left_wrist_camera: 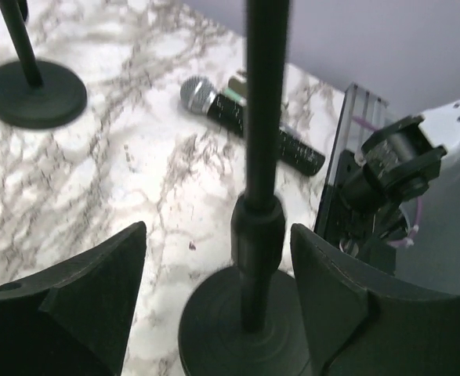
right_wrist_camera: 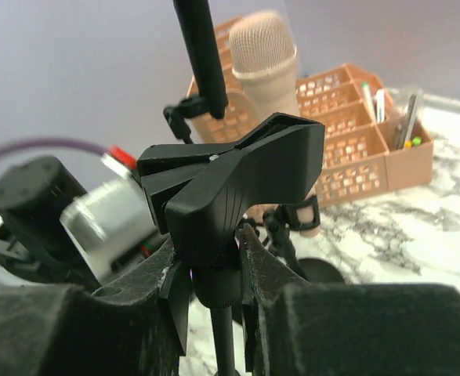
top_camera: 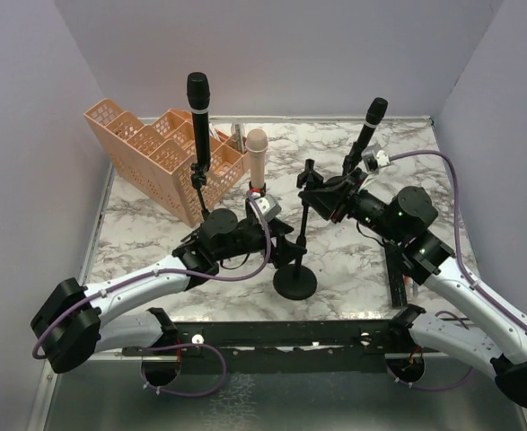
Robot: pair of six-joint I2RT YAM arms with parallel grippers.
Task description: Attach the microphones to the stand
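An empty black stand (top_camera: 294,283) is on the marble table, its clip (right_wrist_camera: 237,176) at the top. My right gripper (right_wrist_camera: 210,258) is shut on the neck under that clip; it shows in the top view (top_camera: 317,191). My left gripper (left_wrist_camera: 218,233) is open, its fingers on either side of the stand's pole (left_wrist_camera: 257,227) above the base (left_wrist_camera: 241,329), not touching; it shows in the top view (top_camera: 285,229). A silver-headed microphone (left_wrist_camera: 245,125) lies on the table. A black microphone (top_camera: 198,103) and a beige one (top_camera: 257,148) sit upright in other stands.
An orange basket (top_camera: 155,148) stands at the back left. Another black microphone (top_camera: 368,130) leans behind my right arm. A black rail (top_camera: 396,274) lies at the right. Another stand's base (left_wrist_camera: 34,94) is beyond my left gripper.
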